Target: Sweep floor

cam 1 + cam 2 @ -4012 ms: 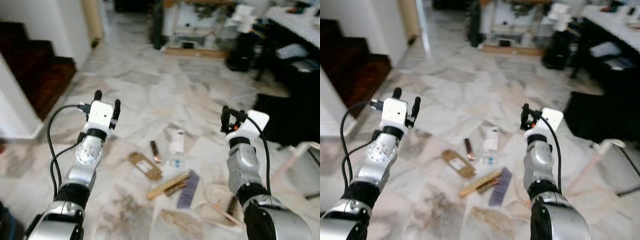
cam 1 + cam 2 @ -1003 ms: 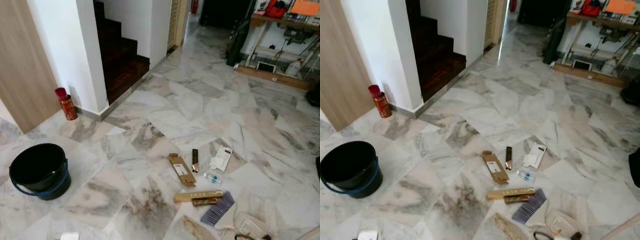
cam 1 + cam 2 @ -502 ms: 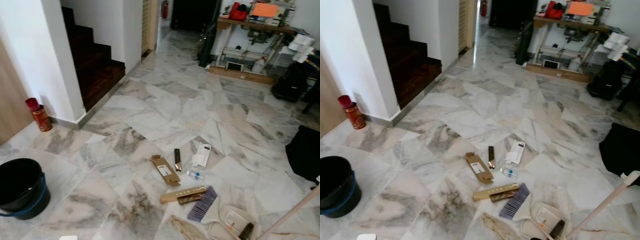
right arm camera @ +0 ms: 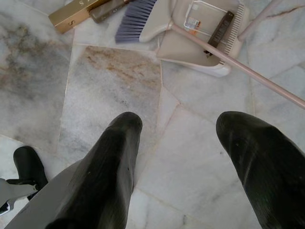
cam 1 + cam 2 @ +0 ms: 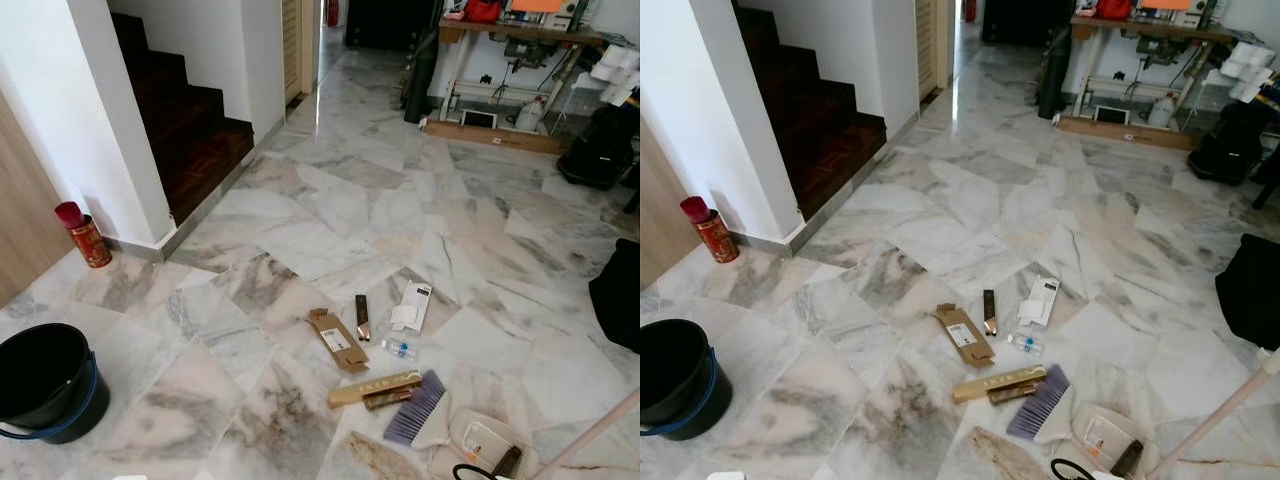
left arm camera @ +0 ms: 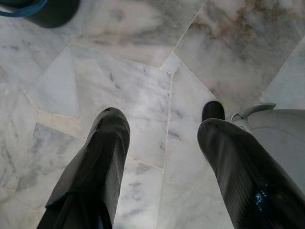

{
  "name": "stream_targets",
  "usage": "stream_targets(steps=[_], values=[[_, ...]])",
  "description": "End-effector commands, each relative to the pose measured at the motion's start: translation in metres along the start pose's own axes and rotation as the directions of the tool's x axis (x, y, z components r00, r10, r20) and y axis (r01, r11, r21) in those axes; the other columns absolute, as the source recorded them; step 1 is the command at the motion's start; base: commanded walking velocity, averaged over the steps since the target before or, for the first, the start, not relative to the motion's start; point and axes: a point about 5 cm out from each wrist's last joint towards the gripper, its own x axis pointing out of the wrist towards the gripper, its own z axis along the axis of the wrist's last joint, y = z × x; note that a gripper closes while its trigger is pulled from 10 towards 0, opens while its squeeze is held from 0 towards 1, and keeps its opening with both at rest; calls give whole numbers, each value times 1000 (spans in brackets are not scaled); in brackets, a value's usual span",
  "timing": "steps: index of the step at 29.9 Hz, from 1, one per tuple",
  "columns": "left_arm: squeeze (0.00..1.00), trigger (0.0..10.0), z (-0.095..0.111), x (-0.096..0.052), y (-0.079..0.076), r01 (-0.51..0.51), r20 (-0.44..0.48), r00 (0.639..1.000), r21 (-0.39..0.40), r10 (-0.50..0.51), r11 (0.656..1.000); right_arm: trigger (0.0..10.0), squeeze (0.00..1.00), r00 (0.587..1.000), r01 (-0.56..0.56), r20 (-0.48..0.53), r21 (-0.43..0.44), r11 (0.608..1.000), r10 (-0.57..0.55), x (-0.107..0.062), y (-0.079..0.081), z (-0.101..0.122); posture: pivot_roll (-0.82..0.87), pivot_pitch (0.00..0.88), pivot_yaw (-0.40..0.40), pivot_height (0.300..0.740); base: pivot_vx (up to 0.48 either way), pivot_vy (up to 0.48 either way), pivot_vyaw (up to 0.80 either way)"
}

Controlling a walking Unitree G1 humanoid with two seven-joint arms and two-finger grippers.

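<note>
I am hanging my right end effector (image 4: 176, 157) open above the floor (image 5: 330, 210); the broom (image 4: 143, 16) is lying just ahead, its handle running off to my right, nearer than my open left end effector (image 6: 162, 152)

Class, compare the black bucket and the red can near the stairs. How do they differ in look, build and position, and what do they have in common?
The bucket is black with a blue handle; the can is red with a darker cap. The bucket is wide and open-topped; the can is slim and closed. The bucket stands out on the open marble floor; the can stands close to the white wall corner. Both are upright on the floor, on the robot's left.
</note>
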Motion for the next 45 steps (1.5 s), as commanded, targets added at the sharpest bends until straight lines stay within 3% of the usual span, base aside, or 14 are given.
stream_targets(steps=[1,22,34,45], values=[[0,10000,0,1,-5,20,-18,1000,18,-20,1000,10000,0,1000,2,10,13,1000,-2,0,2,1,53,0,-31,740,0,0,0],[0,10000,-1,1,-9,36,-29,999,25,-35,999,10000,0,999,-44,19,15,999,43,0,3,3,52,0,-52,740,0,0,0],[0,10000,4,3,-12,21,-13,1000,28,-20,999,10000,0,998,-60,-12,14,998,60,-3,8,-12,48,0,-63,740,0,0,0],[0,10000,13,5,-15,18,19,1000,12,-19,1000,10000,0,998,-57,15,55,997,56,-2,8,-4,50,0,-65,740,0,0,0]])
